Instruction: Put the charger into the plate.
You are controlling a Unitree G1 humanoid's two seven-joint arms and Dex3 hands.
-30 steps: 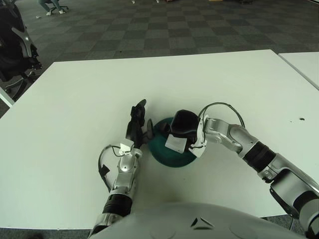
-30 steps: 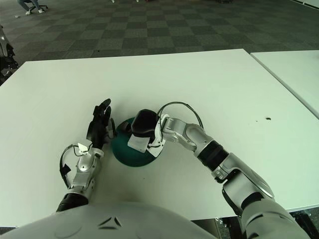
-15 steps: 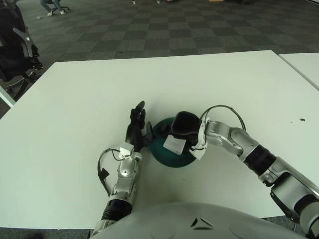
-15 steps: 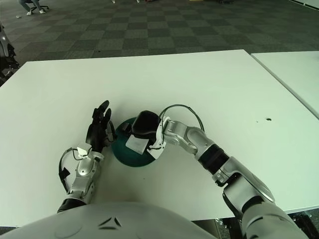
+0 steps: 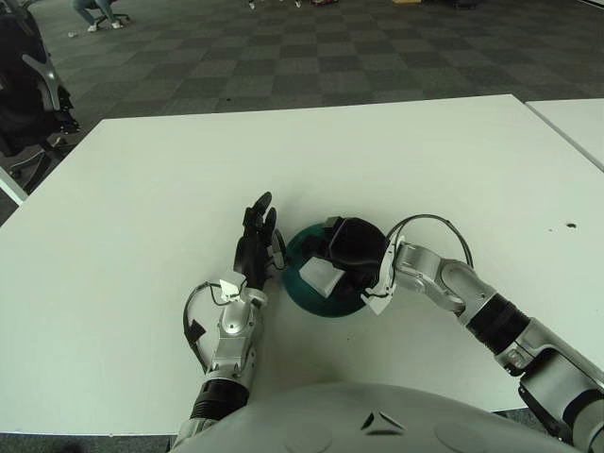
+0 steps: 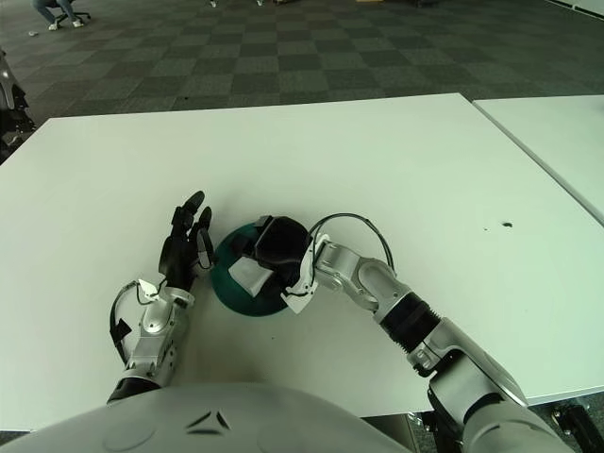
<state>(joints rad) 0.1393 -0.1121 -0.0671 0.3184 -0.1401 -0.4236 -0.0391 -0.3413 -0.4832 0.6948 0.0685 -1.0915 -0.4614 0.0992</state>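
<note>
The white surface (image 5: 142, 189) carries a dark green plate (image 5: 311, 294), which sits beneath the right robot hand (image 5: 354, 247). That robot hand's fingers are opening around the white charger (image 5: 320, 276), releasing it onto the plate. Just left of the plate, the left robot hand (image 5: 255, 245) stands upright with fingers spread, holding nothing.

Even, bright overhead light; the white surface (image 5: 142, 189) before me reads clean, with no glare spots. Shadows are soft and short, pooled just under my right hand (image 5: 351, 247) and my left hand (image 5: 255, 247). Focus is sharp throughout; straight edges bow slightly toward the corners.
</note>
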